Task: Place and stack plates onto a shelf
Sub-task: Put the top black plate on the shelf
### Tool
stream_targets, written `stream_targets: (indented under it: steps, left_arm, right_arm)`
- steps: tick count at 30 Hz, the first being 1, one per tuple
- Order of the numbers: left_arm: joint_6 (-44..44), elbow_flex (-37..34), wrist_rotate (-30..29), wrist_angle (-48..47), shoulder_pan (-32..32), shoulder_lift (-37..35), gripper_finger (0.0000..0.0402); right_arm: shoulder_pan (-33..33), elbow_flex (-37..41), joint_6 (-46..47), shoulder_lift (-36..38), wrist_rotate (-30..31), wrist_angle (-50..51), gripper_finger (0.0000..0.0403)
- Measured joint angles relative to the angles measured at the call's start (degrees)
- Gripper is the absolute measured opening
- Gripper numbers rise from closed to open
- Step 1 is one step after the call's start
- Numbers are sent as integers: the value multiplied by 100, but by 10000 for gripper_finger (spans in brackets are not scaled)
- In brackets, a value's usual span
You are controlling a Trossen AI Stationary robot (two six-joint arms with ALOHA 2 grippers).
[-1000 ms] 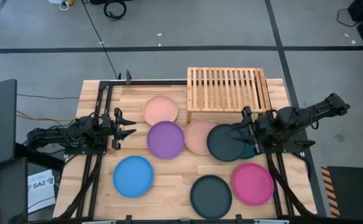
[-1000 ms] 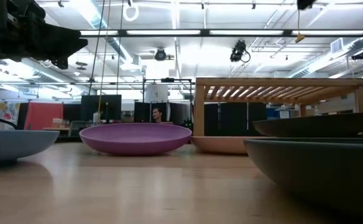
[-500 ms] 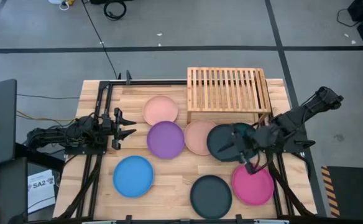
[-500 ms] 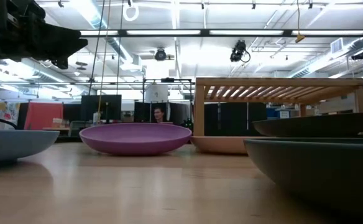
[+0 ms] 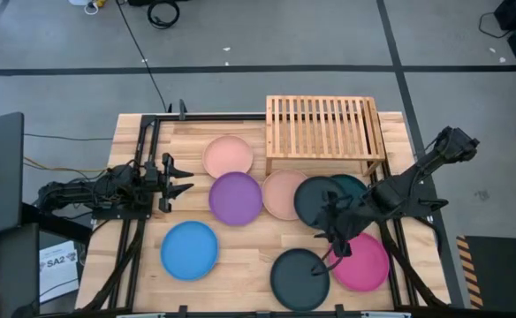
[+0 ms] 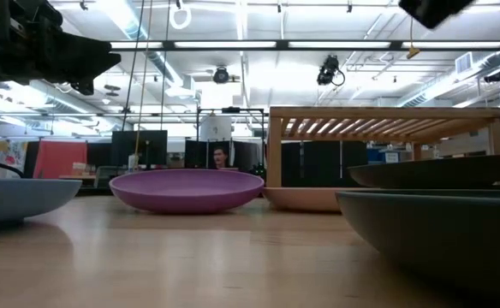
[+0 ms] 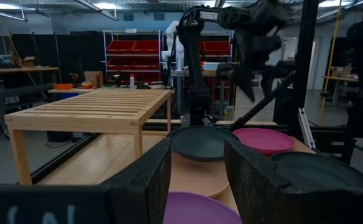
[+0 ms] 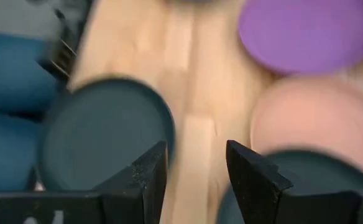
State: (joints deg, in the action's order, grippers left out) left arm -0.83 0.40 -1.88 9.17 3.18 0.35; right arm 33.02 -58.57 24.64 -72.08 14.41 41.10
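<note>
The right pincer [image 5: 329,237] is hovering open and empty between the black plates; the nearest dark plate [image 5: 299,277] is lying flat just below and ahead of it. The shelf [image 5: 322,126] is sitting well behind. The left pincer [image 5: 177,179] is waiting open, farther off.

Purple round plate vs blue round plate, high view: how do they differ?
The purple round matte plate lies mid-table, its rim against a peach round plate; the blue round matte plate lies nearer the front-left of the plank tabletop, touching no other plate. The colours differ. Both look the same size, lie flat on the tabletop, off the slatted light-wood shelf, with no gripper on them.
</note>
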Motion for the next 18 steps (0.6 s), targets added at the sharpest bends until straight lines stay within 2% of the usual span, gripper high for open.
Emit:
stream_targets:
  steps: [8,18]
  left_arm:
    - [-1,-2,0,0,2,1,155]
    - [-1,-2,0,0,0,1,155]
  right_arm:
    - [-3,0,559,-615,-400,913,170]
    - [-3,1,582,-1374,-551,1203,170]
